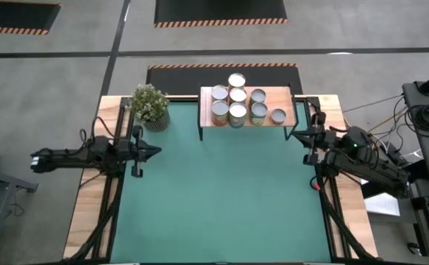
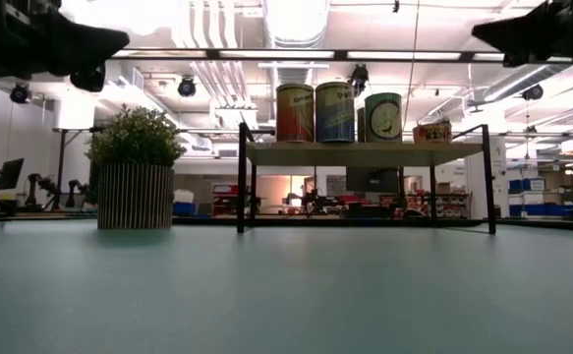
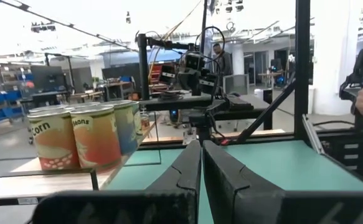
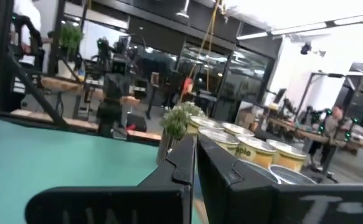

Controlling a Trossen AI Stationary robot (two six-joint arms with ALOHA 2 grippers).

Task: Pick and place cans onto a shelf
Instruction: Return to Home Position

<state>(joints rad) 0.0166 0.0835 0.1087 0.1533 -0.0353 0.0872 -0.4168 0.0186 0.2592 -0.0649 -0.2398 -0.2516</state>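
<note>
Fingers (image 3: 184,171) of both arms are pressed together, holding nothing. Left gripper (image 1: 157,152) hangs at the 9 o'clock edge of the green mat (image 1: 214,191), right gripper (image 1: 295,134) at 3 o'clock. The cans (image 1: 238,95) cluster on the shelf (image 1: 284,96) at 12 o'clock; potted plant (image 1: 150,105) at 11.
</note>
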